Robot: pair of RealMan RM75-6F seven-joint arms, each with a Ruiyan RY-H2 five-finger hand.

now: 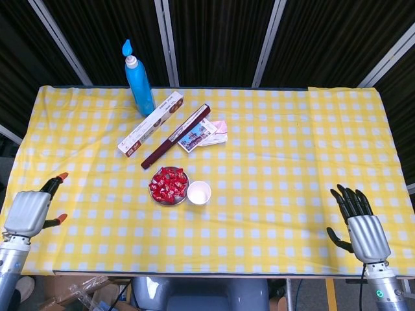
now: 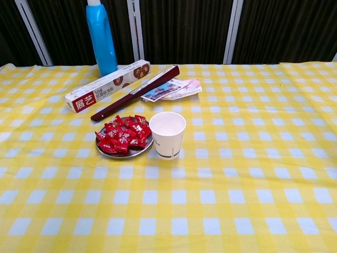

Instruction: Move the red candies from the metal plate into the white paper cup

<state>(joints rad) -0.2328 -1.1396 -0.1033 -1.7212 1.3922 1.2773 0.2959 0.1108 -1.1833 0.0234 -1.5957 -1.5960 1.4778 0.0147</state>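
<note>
Head view first: yellow-and-white checked tablecloth [image 1: 272, 194] spread across the whole table, with the round metal plate [image 1: 169, 199] a little left of centre, heaped with red wrapped candies [image 1: 168, 183]. Just right of that plate, touching or very nearly touching its rim, the white paper cup [image 1: 199, 192], upright, mouth open, nothing visible inside. At the far left, a tall blue plastic bottle [image 1: 139, 81] standing upright; nearer from it, a long white carton with red print [image 1: 151, 122] lying on a slant, then a dark maroon flat box [image 1: 176, 137] lying roughly parallel, and a small printed packet [image 1: 206, 133] tucked against the maroon box's right side. Down at the near left edge, left hand [image 1: 29, 212] over the cloth's corner, silver back up, orange-tipped fingers apart, grasping nothing, well apart from the plate. At the near right edge, right hand [image 1: 360, 222] upright with dark fingers fanned out, likewise released and holding nothing, well apart from the cup. Chest view, same table from low down: candies [image 2: 122, 135] piled on the plate [image 2: 126, 154], cup [image 2: 167, 135] just beside it on the right, carton [image 2: 107, 85] and maroon box [image 2: 135, 93] beyond, bottle [image 2: 101, 37] at the far side, neither hand showing here.
</note>
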